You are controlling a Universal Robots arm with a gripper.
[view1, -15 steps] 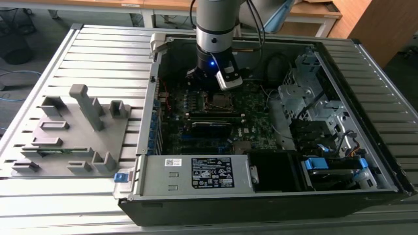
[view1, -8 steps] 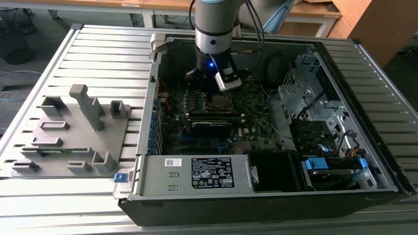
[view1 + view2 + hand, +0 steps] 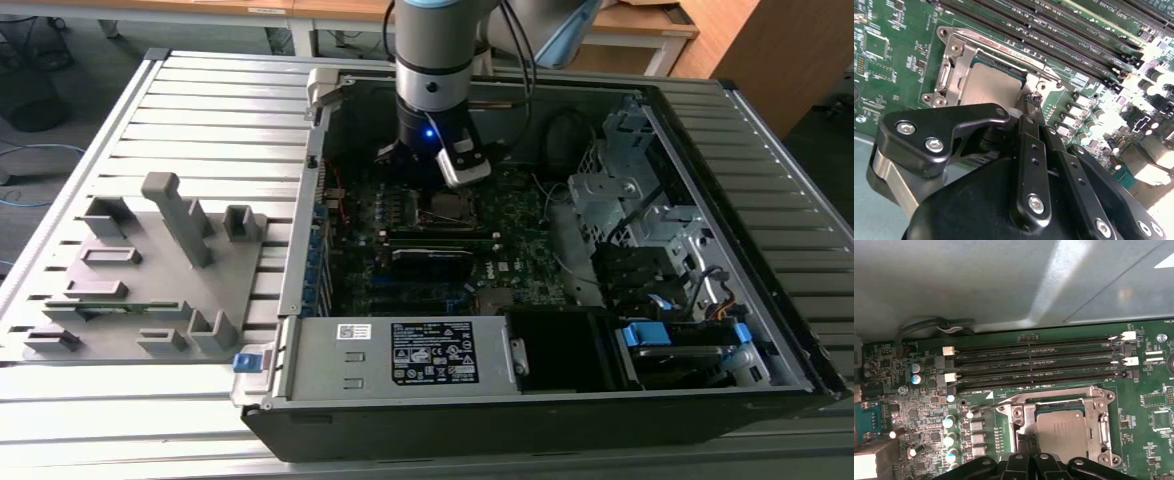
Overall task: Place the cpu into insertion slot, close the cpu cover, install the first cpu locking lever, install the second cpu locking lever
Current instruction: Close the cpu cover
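The dull grey, flat square cpu (image 3: 1061,429) lies in the black square insertion slot (image 3: 447,207) on the green circuit board (image 3: 914,405). The thin silvery metal cpu cover (image 3: 951,70) frames it, lying flat. The black, bolted claw (image 3: 1031,99) is clenched, its tips together at the cover's corner.

Dim case (image 3: 360,120) interior (perhaps shadowed); glare whitens motherboard (image 3: 1094,82) edge.

White-and-black label (image 3: 434,352) on power supply (image 3: 315,356), small white sticker (image 3: 352,331) beside it, print unreadable
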